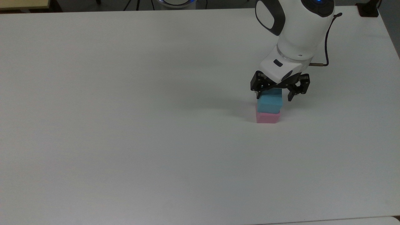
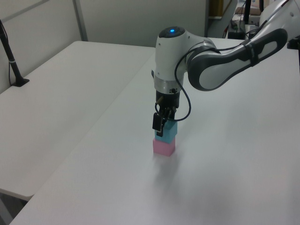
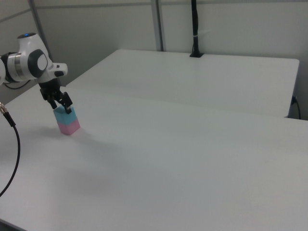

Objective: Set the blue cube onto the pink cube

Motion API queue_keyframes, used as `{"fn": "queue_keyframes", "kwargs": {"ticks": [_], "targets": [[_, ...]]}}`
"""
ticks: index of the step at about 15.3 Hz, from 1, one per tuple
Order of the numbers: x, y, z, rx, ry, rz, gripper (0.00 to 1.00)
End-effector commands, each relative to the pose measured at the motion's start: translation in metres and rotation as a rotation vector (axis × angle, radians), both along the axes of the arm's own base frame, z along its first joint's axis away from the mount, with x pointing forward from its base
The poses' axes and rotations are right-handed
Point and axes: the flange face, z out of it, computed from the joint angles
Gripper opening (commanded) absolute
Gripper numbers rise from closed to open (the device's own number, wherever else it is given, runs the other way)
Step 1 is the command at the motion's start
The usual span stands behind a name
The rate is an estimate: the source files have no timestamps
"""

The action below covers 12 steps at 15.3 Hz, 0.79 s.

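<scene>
The blue cube [image 1: 270, 104] rests on top of the pink cube [image 1: 267, 118] on the white table [image 1: 125, 125], towards the top view's right. My gripper [image 1: 275, 95] hangs straight above the stack, open, with its black fingers spread on either side of the blue cube's upper part. In the left view the blue cube [image 2: 167, 132] sits squarely on the pink cube [image 2: 164, 146] under the gripper [image 2: 161, 125]. The right view has the blue cube [image 3: 62, 116] and the pink cube [image 3: 68, 127] at its left, below the gripper [image 3: 61, 107].
A black cable [image 1: 325, 43] loops off the arm's wrist. A second white table [image 2: 56, 93] adjoins on the left view's left, with a black post [image 2: 11, 65] clamped to it. The table's front edge [image 1: 281, 220] runs along the bottom of the top view.
</scene>
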Motion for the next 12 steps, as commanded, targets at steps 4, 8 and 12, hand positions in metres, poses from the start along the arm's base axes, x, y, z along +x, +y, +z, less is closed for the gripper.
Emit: {"fn": "queue_keyframes", "kwargs": {"ticks": [4, 8, 12], "targets": [[-0.045, -0.043, 0.139, -0.021, 0.026, 0.091, 1.00], [-0.061, -0.126, 0.183, -0.052, 0.088, 0.167, 1.00], [-0.074, -0.233, 0.209, -0.057, 0.141, 0.177, 1.00]]}}
